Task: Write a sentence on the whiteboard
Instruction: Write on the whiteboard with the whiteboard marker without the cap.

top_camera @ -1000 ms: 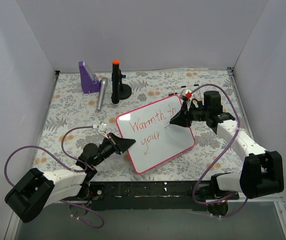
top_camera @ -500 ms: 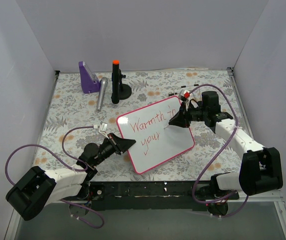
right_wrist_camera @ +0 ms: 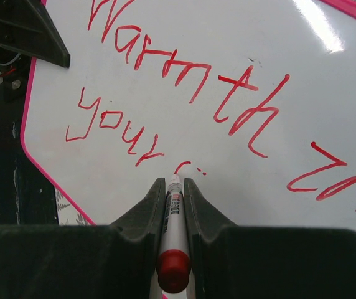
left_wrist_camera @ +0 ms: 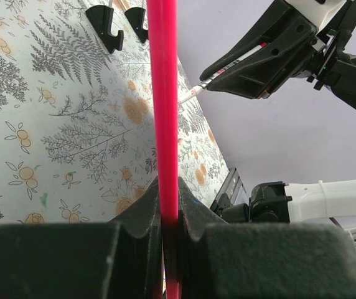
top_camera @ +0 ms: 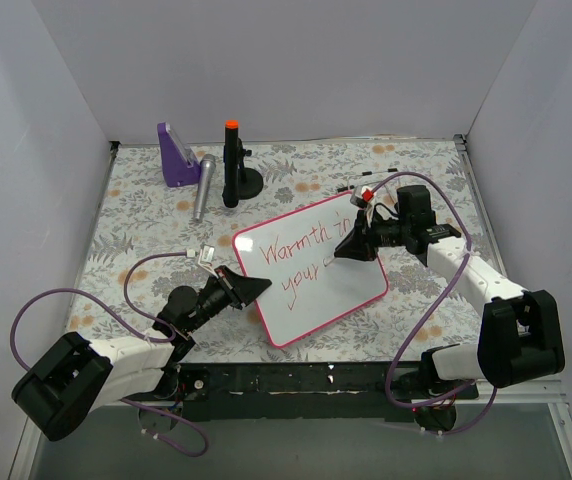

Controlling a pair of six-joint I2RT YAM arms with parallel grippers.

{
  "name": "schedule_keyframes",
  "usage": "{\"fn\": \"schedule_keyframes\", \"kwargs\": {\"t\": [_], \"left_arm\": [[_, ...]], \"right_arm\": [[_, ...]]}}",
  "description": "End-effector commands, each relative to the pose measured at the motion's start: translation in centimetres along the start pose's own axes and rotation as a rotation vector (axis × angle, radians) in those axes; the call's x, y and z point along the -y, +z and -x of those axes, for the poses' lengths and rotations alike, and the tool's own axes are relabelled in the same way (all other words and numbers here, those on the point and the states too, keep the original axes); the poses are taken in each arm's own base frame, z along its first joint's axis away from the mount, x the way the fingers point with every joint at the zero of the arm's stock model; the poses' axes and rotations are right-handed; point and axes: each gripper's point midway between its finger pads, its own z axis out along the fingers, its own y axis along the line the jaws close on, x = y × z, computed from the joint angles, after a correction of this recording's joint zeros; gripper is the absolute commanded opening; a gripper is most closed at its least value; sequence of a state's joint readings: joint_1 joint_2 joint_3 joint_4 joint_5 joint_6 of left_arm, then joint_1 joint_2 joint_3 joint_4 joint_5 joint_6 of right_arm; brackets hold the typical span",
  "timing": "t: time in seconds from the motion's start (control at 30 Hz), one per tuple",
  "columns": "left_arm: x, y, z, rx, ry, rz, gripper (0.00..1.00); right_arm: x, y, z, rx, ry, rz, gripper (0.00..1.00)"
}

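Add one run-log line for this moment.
left tool: shut on whiteboard edge | right tool: shut on marker, tip at whiteboard | sentence: Warmth in your, next letter started

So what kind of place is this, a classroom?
More likely a robot lab booth. Plain white walls box in a table with a flowery cover, two robot arms are bolted at its near edge, and the right gripper holds a red-capped marker at the whiteboard.
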State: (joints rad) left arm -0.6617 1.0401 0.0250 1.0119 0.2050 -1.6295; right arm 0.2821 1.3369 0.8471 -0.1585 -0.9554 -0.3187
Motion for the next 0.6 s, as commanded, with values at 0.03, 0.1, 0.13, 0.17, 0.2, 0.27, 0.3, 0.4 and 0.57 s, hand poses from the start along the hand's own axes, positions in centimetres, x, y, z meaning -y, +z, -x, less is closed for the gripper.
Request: {"fn": "schedule_keyframes", "kwargs": {"t": [0.03,0.1,0.13,0.17,0.2,0.27,0.3,0.4,0.57], "left_arm": [[4.1,-0.7,2.3,0.106,0.022,-0.173,0.0],[4.1,-0.8,2.3,0.106,0.022,-0.173,0.0],[4.2,-0.8,2.4,0.108,0.023,-0.175,0.0],[4.2,-0.8,2.3,0.105,0.022,-0.174,0.0],[4.2,-0.8,2.3,0.107,0.024,-0.173,0.0],[4.2,-0.8,2.4,0.108,0.025,-0.172,0.0],[4.3,-0.8,2.5,0.112,0.026,-0.175,0.0],[4.2,-0.8,2.5,0.113,0.026,-0.174,0.0],[4.2,-0.8,2.4,0.112,0.024,-0.175,0.0]], "right_arm": [[0.1,-0.1,0.3,-0.019,-0.026,-0.005,0.01],[0.4,-0.2,0.2,-0.026,-0.029,-0.019,0.01],[0.6,-0.3,0.2,-0.031,-0.03,-0.035,0.01],[0.8,-0.3,0.2,-0.033,-0.03,-0.045,0.01],[0.8,-0.3,0.2,-0.036,-0.03,-0.048,0.01],[1.0,-0.5,0.2,-0.039,-0.038,-0.066,0.01],[1.0,-0.6,0.2,-0.039,-0.039,-0.07,0.01],[0.9,-0.7,-0.2,-0.053,-0.041,-0.072,0.01],[0.6,-0.7,-1.0,-0.073,-0.035,-0.052,0.01]]}}
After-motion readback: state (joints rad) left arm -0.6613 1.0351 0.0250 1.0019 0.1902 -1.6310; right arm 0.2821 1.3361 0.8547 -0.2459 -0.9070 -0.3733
